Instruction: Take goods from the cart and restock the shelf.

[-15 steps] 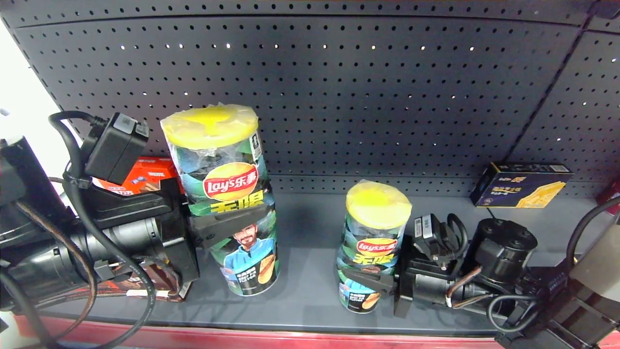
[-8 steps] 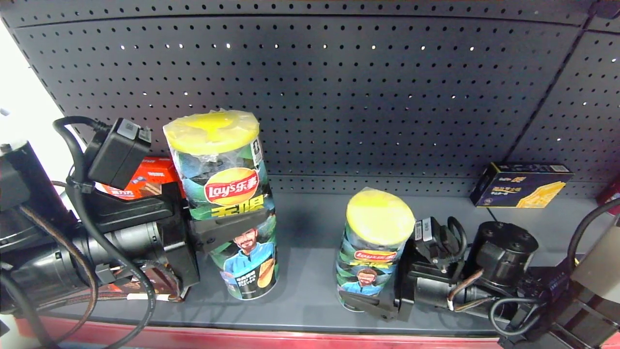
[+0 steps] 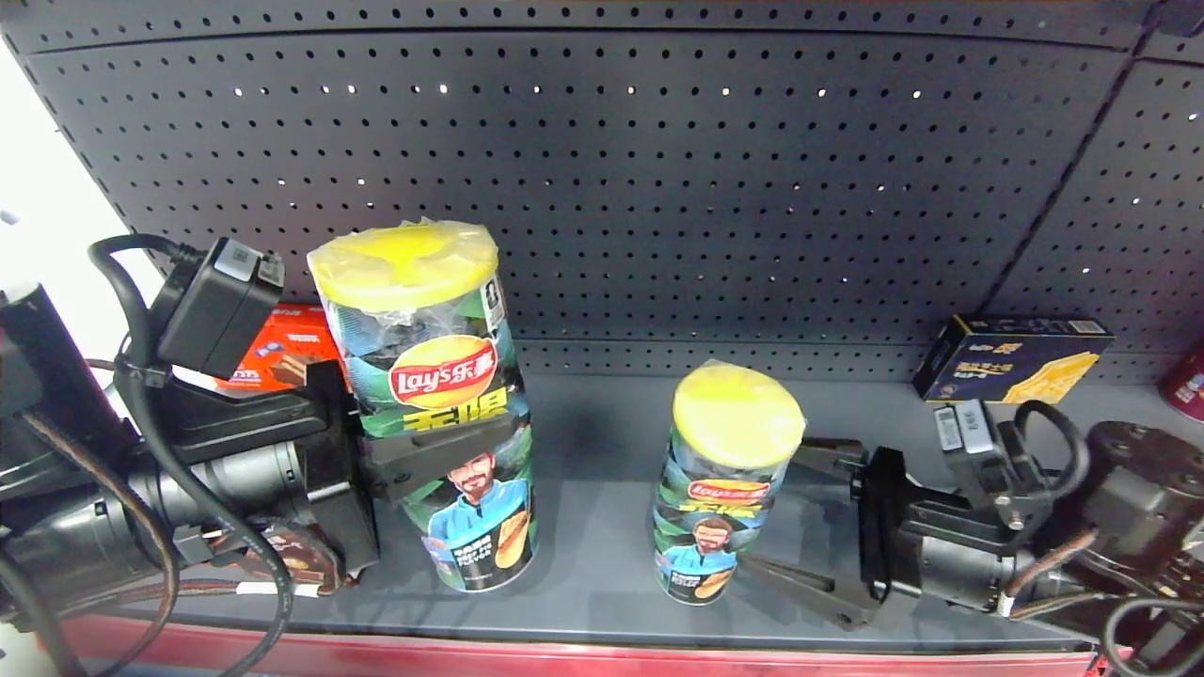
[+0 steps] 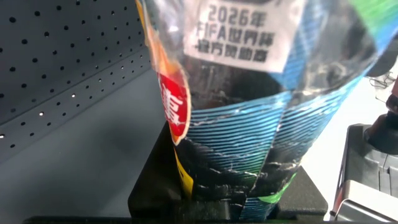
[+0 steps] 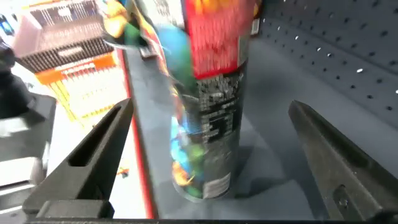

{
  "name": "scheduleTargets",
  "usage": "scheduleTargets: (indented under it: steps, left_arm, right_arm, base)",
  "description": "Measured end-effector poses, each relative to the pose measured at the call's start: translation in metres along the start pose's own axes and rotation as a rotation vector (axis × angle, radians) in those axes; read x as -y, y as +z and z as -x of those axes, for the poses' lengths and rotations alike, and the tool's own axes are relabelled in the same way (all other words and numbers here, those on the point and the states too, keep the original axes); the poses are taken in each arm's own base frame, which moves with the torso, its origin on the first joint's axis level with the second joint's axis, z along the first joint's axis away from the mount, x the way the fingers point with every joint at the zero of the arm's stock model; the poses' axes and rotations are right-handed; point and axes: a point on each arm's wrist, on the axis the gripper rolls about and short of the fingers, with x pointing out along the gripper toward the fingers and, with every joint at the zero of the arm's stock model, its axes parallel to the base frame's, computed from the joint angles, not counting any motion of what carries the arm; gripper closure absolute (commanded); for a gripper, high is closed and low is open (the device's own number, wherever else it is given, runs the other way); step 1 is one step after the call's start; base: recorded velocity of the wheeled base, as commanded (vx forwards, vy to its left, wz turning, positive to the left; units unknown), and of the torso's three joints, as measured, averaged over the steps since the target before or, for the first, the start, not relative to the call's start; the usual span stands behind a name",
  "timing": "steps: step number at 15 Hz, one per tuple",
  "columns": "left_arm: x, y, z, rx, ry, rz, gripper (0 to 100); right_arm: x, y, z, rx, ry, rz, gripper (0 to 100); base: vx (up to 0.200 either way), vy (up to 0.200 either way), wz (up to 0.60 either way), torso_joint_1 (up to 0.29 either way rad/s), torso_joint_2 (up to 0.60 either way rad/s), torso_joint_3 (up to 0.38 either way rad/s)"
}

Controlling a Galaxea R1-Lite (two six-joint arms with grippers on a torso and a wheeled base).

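Nearest, the red front lip (image 3: 564, 653) of the shelf (image 3: 602, 588) is running along the bottom edge of the head view. Just behind it, lower left, the L gripper (image 3: 450, 444) is clamping the tall chip can (image 3: 442, 367) round its middle. The can is standing upright w/ yellow lid up; its base is sitting at shelf level, tho whether it's actually touching is hard to say. A dark snack packet (image 3: 301, 559) is lying under the L arm. Lower centre, the short chip can (image 3: 720, 498) is standing upright on the shelf, well apart from the tall one. The R gripper (image 3: 785, 508) is sitting at that can's right side, fingers spread wide, one in front & one behind. Gaps are showing on both sides in the R wrist view, so it's gripping nothing. Farther back, an orange box (image 3: 282, 343) is lying mid left behind the L arm. A black-&-yellow box (image 3: 1011, 357) is lying mid right at the foot of the pegboard (image 3: 658, 188), which is rising across the upper frame.
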Motion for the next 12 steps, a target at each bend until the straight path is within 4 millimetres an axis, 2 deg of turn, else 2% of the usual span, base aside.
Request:
scheduleTargets:
  steps: [4, 9, 12]
  left_arm:
    - [0.001, 0.002, 0.002, 0.009, 0.0, -0.006, 100]
    - [0.004, 0.007, 0.006, 0.026, 0.003, -0.019, 100]
    - [0.004, 0.011, 0.006, 0.039, 0.008, -0.028, 100]
  right_arm:
    - [-0.023, 0.025, 0.041, 0.048, -0.034, -0.021, 0]
    - [-0.031, 0.046, 0.105, 0.033, -0.288, 0.002, 0]
    - [-0.059, 0.054, 0.14, -0.014, -0.426, -0.041, 0]
  base:
    - [0.0, 0.0, 0.0, 0.0, 0.0, 0.0]
    - [0.0, 0.0, 0.0, 0.0, 0.0, 0.0]
    - [0.0, 0.0, 0.0, 0.0, 0.0, 0.0]
